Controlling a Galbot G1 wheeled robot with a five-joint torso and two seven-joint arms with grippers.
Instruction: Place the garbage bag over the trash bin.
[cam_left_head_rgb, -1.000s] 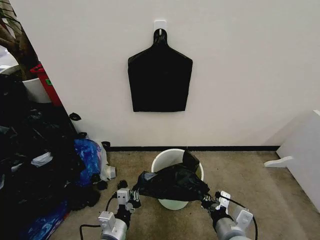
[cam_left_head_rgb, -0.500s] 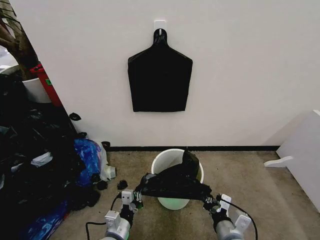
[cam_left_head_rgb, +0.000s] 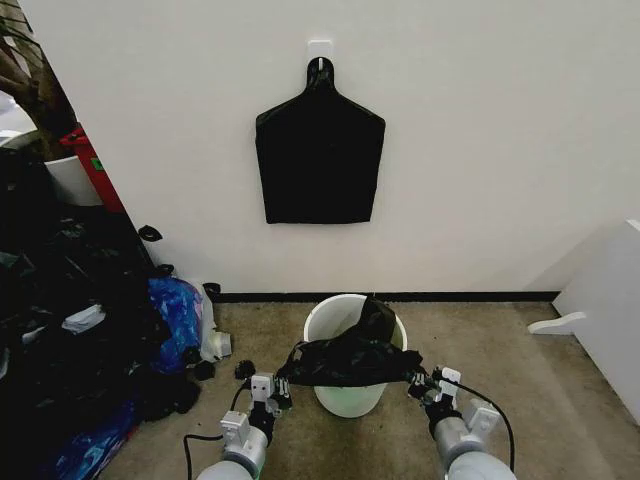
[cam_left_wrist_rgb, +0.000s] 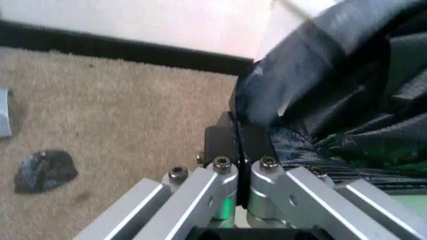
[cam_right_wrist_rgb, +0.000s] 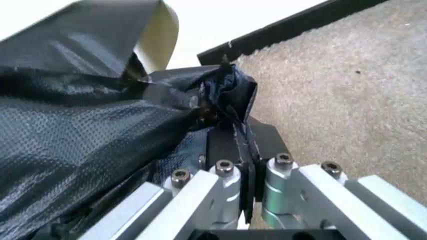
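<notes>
Garbage bag (cam_left_head_rgb: 350, 358) stretched over the near half of the trash bin (cam_left_head_rgb: 330, 315).
Its long axis runs side to side across the bin's mouth; a flap sticks up toward the wall. Left gripper (cam_left_head_rgb: 283, 381) and right gripper (cam_left_head_rgb: 415, 381), flanking the bin, each pinch one end.

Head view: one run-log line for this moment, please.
left tool: shut on thin black plastic garbage bag | right tool: shut on bag | bag: stretched between tools over front rim of round white plastic bin
</notes>
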